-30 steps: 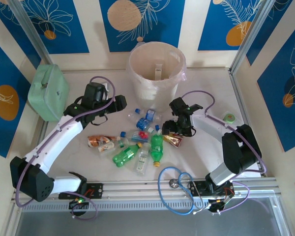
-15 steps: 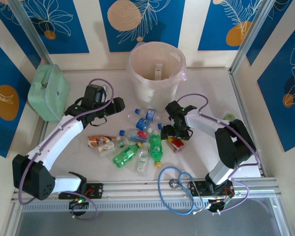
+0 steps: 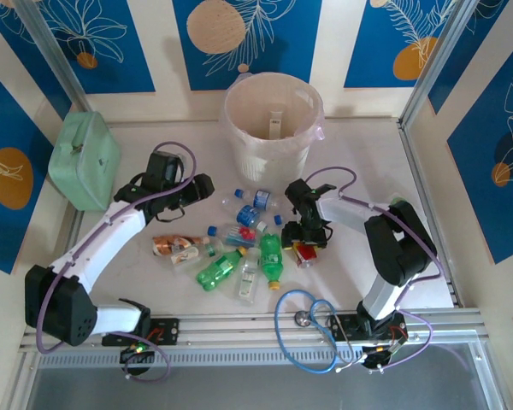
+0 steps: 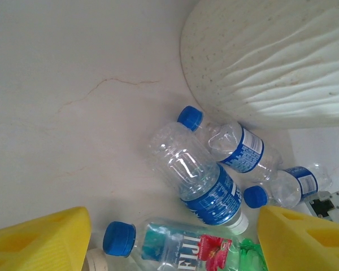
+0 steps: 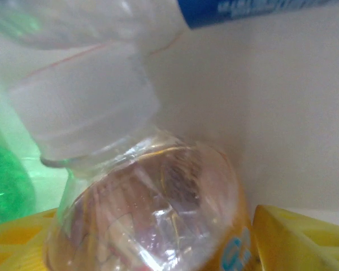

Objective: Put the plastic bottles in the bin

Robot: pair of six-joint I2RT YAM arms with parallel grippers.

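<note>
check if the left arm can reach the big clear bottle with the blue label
Probably yes: the bottle lies uncovered ahead of the open left gripper, though a smaller bottle lies close beside it.

A: What has moved on the table?
B: The right gripper [image 3: 303,240] has slid toward 7 o'clock. The orange-labelled bottle [image 3: 305,254] has shifted toward 6 o'clock. The right arm [image 3: 395,248] has folded inward.
A: And the other side?
B: The left gripper [image 3: 205,185] has edged slightly toward 6 o'clock.
</note>
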